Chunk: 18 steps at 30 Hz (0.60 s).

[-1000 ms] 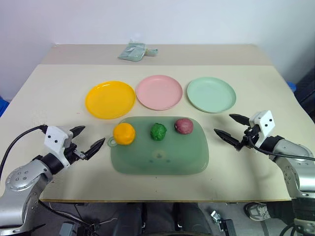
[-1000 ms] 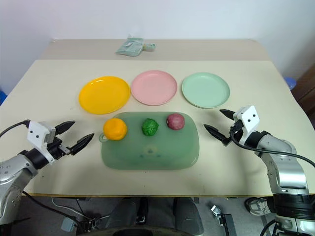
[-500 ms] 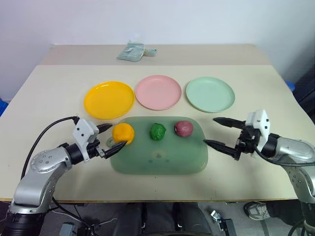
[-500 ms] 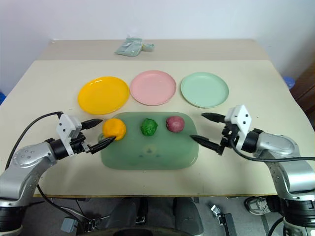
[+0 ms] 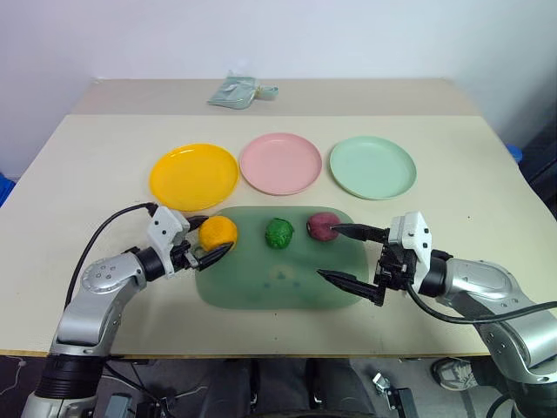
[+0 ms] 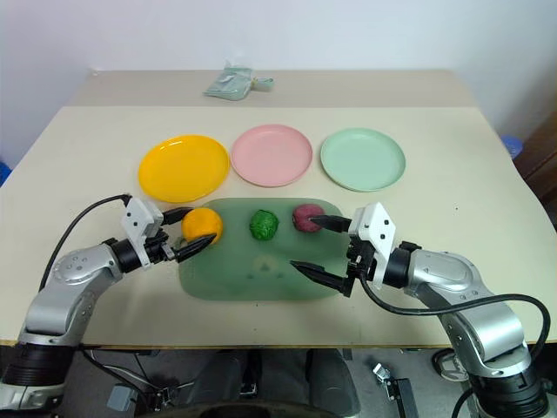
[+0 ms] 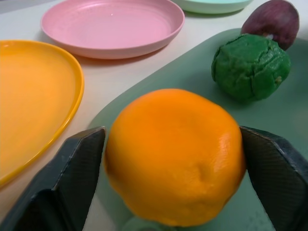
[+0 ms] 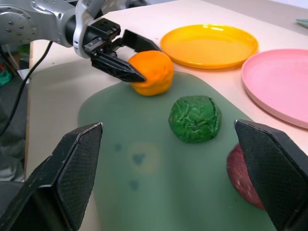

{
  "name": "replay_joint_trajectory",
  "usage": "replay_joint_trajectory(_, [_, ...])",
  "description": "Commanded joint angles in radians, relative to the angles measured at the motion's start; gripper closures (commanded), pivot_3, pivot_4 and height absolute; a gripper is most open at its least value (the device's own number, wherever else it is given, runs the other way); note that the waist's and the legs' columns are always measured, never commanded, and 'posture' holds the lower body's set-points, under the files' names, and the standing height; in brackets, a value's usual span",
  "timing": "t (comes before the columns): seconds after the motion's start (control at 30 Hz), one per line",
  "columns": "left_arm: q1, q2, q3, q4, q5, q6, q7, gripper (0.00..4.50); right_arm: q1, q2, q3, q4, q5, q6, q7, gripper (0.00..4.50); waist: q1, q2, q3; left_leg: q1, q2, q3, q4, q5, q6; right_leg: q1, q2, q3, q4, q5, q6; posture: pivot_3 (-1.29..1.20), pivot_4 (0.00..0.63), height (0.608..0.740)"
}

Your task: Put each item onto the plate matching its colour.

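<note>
Closing on the orange ball, the left gripper now has a black finger pressed to each side of it, where a second ago it hung spread and well to the left of the dark-green tray. The ball sits at the tray's left end, just below the yellow-orange plate, and does not look lifted yet; the grip reads as made, so the next step is likely a short carry up and back onto that plate.

The right gripper has swung in from the table's right side and now reaches over the tray's right end with its jaws spread wide and nothing between them. Its upper finger tip lies just beside the purplish-red ball; whether it touches cannot be told. That ball belongs on the pink plate, and the bumpy green ball, between the other two, on the mint plate. All three plates are bare, so no item is sorted yet.

The orange ball is nearly round, with no clear long axis; a shallow dimple faces the left wrist camera. The fingers grip it across its width, roughly level.
</note>
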Motion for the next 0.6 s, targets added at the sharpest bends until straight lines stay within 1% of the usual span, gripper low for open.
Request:
replay_joint_trajectory(0.03, [-0.014,-0.005,0.019,-0.009,-0.015,0.005,0.007,1.31,-0.009,-0.014,-0.031,-0.016,0.006,-0.015,0.004,0.00,0.000,0.000,0.000,0.000,0.000,0.000,0.000,0.000,0.000,0.000,0.000,0.000,0.000,0.000,0.000,0.00,0.150,0.740])
replay_joint_trajectory(0.13, [-0.020,-0.009,0.062,-0.015,-0.053,0.020,0.023,1.31,-0.009,-0.019,-0.043,-0.005,-0.002,-0.027,0.003,0.00,0.000,0.000,0.000,0.000,0.000,0.000,0.000,0.000,0.000,0.000,0.000,0.000,0.000,0.000,0.000,0.00,0.150,0.740])
replay_joint_trajectory(0.2, [-0.048,-0.027,0.120,-0.007,-0.092,0.040,0.067,1.31,-0.013,-0.019,-0.056,0.005,-0.008,-0.038,-0.003,0.00,0.000,0.000,0.000,0.000,0.000,0.000,0.000,0.000,0.000,0.000,0.000,0.000,0.001,0.000,0.000,0.00,0.150,0.740])
replay_joint_trajectory(0.27, [-0.095,-0.046,0.162,0.010,-0.088,0.038,0.135,1.31,-0.020,-0.013,-0.073,0.021,-0.016,-0.044,-0.018,0.00,0.002,-0.001,0.000,0.000,0.000,0.000,0.001,0.000,0.000,0.000,0.000,0.000,0.002,0.000,0.000,0.00,0.150,0.740])
replay_joint_trajectory(0.37, [-0.233,-0.092,0.190,0.107,0.026,0.022,0.364,1.31,-0.032,-0.011,-0.107,0.072,-0.043,-0.066,-0.042,0.00,0.011,-0.002,0.000,0.000,0.000,0.000,0.003,0.001,0.001,0.000,0.000,-0.001,0.003,0.001,0.001,0.00,0.150,0.740])
replay_joint_trajectory(0.43, [-0.312,-0.125,0.191,0.188,0.071,0.039,0.473,1.31,-0.041,-0.011,-0.114,0.097,-0.057,-0.079,-0.047,0.00,0.018,-0.002,0.000,0.000,-0.001,0.000,0.003,0.001,0.001,0.001,0.000,-0.001,0.003,0.001,0.002,0.00,0.150,0.740])
replay_joint_trajectory(0.5, [-0.377,-0.147,0.168,0.272,0.119,0.037,0.534,1.31,-0.051,-0.010,-0.111,0.108,-0.062,-0.082,-0.048,0.00,0.022,-0.002,0.000,0.000,-0.002,0.000,0.003,0.001,0.002,0.000,0.001,-0.001,0.004,0.002,0.003,0.00,0.150,0.740])
replay_joint_trajectory(0.6, [-0.431,-0.158,0.131,0.354,0.169,0.021,0.554,1.31,-0.062,-0.005,-0.100,0.106,-0.066,-0.079,-0.053,0.00,0.022,-0.002,0.000,-0.001,-0.002,0.001,0.003,0.002,0.001,-0.002,0.002,-0.001,0.006,0.002,0.003,0.00,0.150,0.740])
